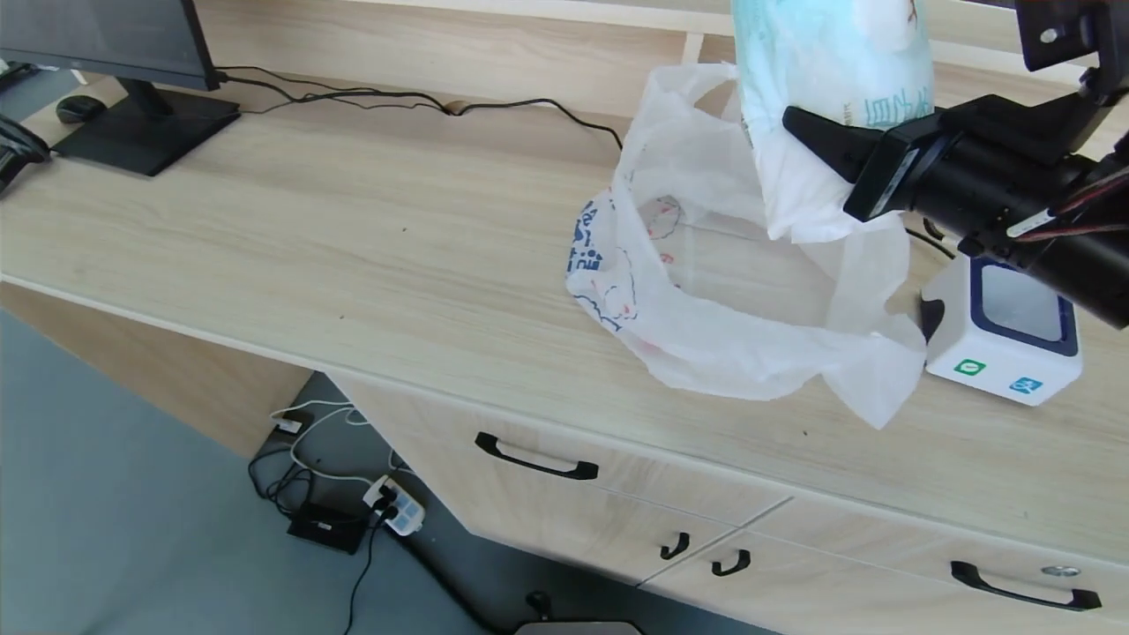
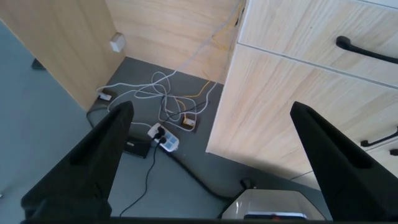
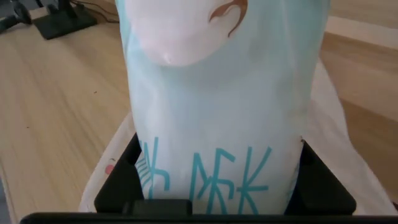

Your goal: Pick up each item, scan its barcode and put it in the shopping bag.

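- Monitor [image 1: 106, 40] on its stand at the far left of the wooden counter [image 1: 309, 256], with a mouse [image 1: 79, 108] beside it and a black cable [image 1: 397, 99] running along the back edge.
- Left gripper [image 2: 211, 107] hangs low beside the drawer fronts [image 2: 298, 93], its fingers spread wide with nothing between them. A power strip [image 2: 165, 138] and loose cords lie on the floor under it.
- Shopping bag [image 1: 723, 344], thin white plastic, sits crumpled on the counter right of centre, mouth gaping upward.
- Packet [image 1: 829, 79], pale blue and white, is held upright over the bag's mouth. I cannot tell whether its lower end touches the rim.
- Right gripper [image 3: 214, 190] pinches the packet from both sides near its lower part.
- Scanner [image 1: 1005, 339], a white box with a blue-framed window, stands just right of the bag, the bag's edge against it.
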### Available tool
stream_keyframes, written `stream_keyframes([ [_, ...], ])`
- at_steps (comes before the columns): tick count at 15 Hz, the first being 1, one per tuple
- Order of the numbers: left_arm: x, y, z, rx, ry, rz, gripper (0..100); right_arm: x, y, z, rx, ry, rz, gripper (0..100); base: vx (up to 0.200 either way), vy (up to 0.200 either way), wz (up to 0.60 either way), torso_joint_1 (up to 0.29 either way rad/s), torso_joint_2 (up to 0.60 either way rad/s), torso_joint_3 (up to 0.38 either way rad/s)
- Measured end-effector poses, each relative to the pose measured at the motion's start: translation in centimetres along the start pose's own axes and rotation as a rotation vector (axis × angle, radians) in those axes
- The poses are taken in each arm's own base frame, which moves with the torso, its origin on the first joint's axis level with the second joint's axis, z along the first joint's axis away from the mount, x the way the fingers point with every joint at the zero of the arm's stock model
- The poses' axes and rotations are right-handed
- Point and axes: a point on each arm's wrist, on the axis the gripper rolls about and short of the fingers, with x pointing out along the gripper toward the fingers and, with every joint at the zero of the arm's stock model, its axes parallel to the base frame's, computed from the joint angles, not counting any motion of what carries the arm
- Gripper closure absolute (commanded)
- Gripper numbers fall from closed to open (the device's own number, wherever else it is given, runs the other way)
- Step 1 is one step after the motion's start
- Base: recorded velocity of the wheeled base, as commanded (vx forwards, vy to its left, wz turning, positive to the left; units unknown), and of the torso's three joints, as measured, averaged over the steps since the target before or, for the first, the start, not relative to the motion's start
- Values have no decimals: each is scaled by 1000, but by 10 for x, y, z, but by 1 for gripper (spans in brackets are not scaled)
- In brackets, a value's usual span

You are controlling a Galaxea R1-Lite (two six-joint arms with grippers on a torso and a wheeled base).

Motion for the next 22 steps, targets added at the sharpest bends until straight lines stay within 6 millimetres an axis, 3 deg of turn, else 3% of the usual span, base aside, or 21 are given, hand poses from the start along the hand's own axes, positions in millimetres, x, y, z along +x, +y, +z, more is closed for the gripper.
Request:
stream_keyframes([
  [4,0,0,0,0,0,-2,0,0,42,1,194,22,52,100,0,0,0,0,0,0],
  [6,0,0,0,0,0,-1,0,3,51,-7,214,43,62,100,0,0,0,0,0,0],
  [12,0,0,0,0,0,-1,0,11,24,-38,188,117,-21,100,0,0,0,0,0,0],
  [16,0,0,0,0,0,0,0,-4,15,-52,168,284,-42,100,0,0,0,0,0,0],
  [22,0,0,0,0,0,-1,0,-11,0,-53,161,330,-48,100,0,0,0,0,0,0],
])
